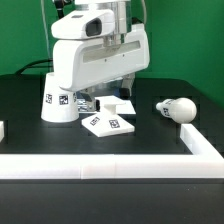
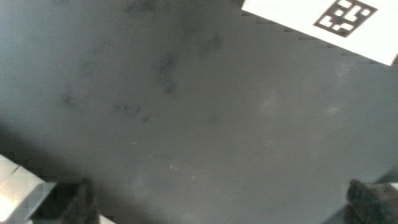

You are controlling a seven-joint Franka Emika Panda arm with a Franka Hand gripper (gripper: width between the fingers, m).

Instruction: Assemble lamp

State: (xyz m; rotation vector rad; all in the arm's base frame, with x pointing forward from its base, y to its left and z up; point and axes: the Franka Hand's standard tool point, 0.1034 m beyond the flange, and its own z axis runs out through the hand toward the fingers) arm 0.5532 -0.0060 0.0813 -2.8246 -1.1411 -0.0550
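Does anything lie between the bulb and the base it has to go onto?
Nothing visible does. Bare table separates the bulb from the base; the shade stands beyond the base, toward the exterior view's left. The claw is open over bare table, holding nothing.

Tabletop (image 1: 150,135): black and matt; the wrist view shows faint pale scuffs and smudges on it
Shade (image 1: 57,104): white plastic, smooth, with a soft sheen; black-and-white tags printed flat on its wall
Base (image 1: 108,123): white plastic, smooth and matt; a printed tag on top
Bulb (image 1: 180,108): white, smooth, slightly glossy
Robot arm (image 1: 100,55): hard white shell, glossy; bright highlights on it
Border rail (image 1: 100,163): white, smooth, matt
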